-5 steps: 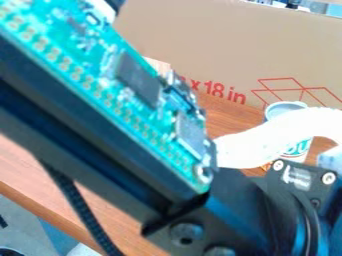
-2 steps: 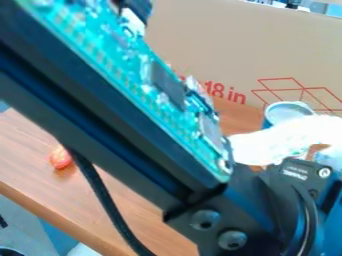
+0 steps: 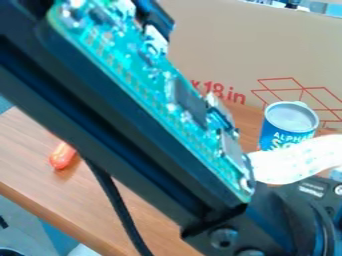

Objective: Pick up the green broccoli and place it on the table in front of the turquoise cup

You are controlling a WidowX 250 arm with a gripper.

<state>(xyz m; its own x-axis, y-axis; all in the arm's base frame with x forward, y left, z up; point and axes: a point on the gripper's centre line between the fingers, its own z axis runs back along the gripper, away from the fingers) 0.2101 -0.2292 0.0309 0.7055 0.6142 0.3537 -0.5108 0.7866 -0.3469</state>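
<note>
Jaws: can't tell if wide, narrow or holding smth. Can (image 3: 288, 126), blue label w/ white lettering & pale metal top, stands upright on the table (image 3: 40, 150), R side of view, in front of the big cardboard box (image 3: 220, 45). White flat ribbon (image 3: 297, 159) runs across the can's lower front, hiding part of the label; can't tell if they touch. Ribbon leads from the low end of a green circuit board (image 3: 153, 95) w/ chips, metal ports & a row of pin holes. Board sits along the upper side of the black arm (image 3: 133, 145), which slants from top L to bottom R; bolts & a rounded black joint (image 3: 304, 225) at its low end. Black braided cable (image 3: 117, 200) hangs from the arm's underside, curving down to the bottom edge. Orange-red elongated thing (image 3: 62, 156) lies on the wood L of the cable, upper end close to the arm's edge in view; can't tell what it is. Box has red print, incl. line drawings. Bottom L, past the table edge: grey & blue floor (image 3: 23, 215).
</note>
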